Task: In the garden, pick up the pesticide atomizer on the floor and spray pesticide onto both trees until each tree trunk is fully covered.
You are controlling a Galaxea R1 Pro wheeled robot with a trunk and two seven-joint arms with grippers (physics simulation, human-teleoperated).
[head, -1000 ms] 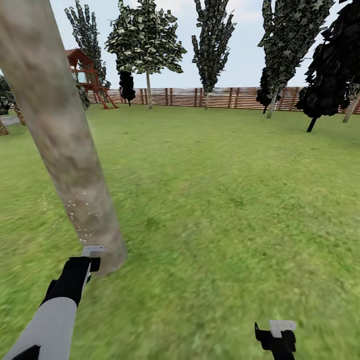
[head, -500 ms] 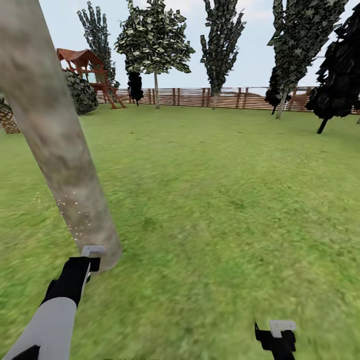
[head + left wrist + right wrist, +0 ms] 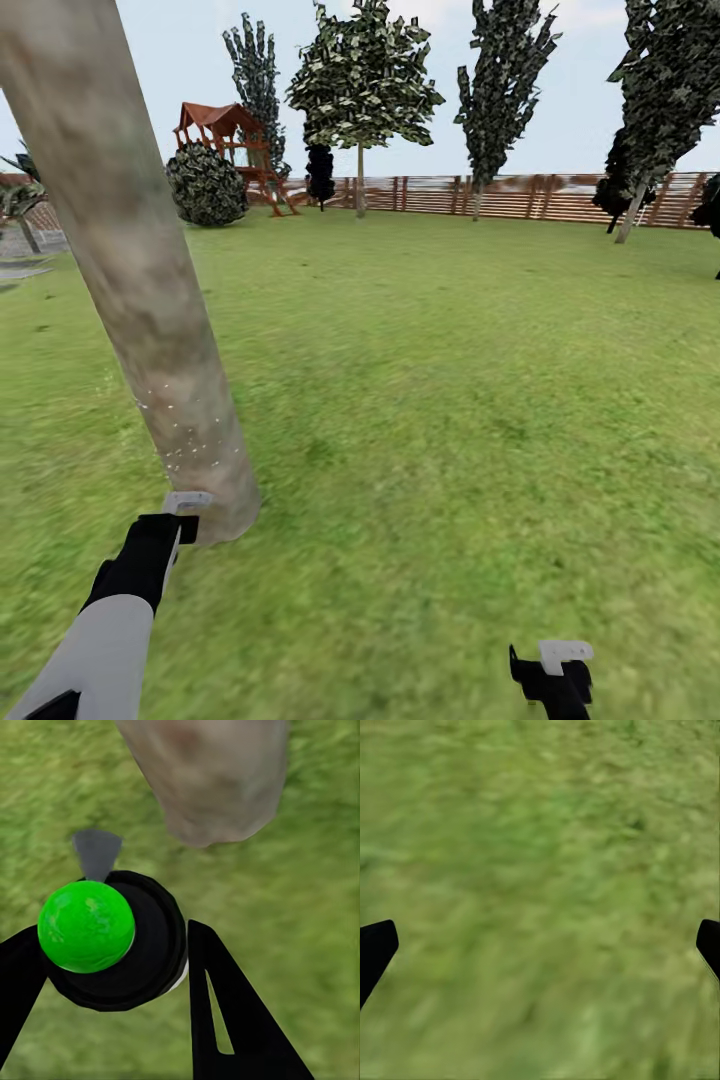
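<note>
A thick, leaning tree trunk (image 3: 150,290) of mottled beige-grey bark rises at the left of the head view. Fine white pesticide specks (image 3: 190,440) dot its lower part. My left gripper (image 3: 185,505) sits right at the foot of this trunk. In the left wrist view the gripper (image 3: 112,934) is shut on the pesticide atomizer (image 3: 142,945), a black round body with a bright green ball and a grey nozzle pointing toward the trunk's base (image 3: 210,780). My right gripper (image 3: 555,665) hangs low at the right over bare grass, its fingertips (image 3: 376,943) far apart and open.
The lawn (image 3: 450,380) stretches wide to the right and ahead. A brown slat fence (image 3: 500,197) closes the far side, with several trees in front of it. A wooden play tower (image 3: 225,135) and a round shrub (image 3: 205,187) stand at the far left.
The whole view has swung left, so the fence, play tower and far trees sit further right in the picture. Both arms keep the same pose, and the atomizer stays held.
</note>
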